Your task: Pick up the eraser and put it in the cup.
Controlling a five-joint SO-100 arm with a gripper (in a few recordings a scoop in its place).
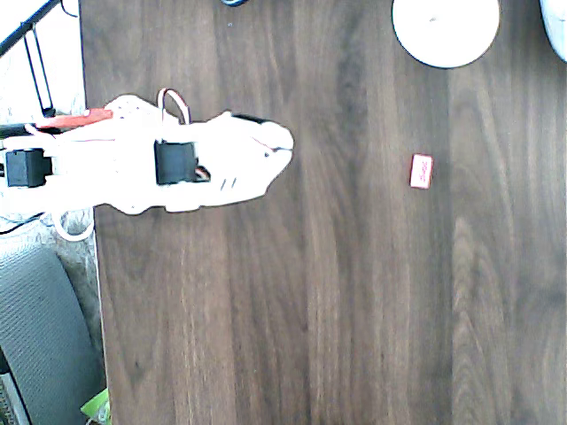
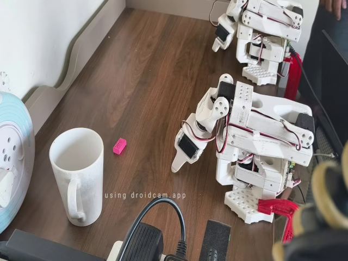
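A tall white ceramic mug, the cup (image 2: 77, 173), stands upright on the dark wooden table (image 2: 152, 81). Just beyond its rim lies the small pink rectangular eraser (image 2: 119, 145), flat on the wood. Farther off, the white folded arm's gripper (image 2: 179, 160) points downward, fingers together, well apart from both.
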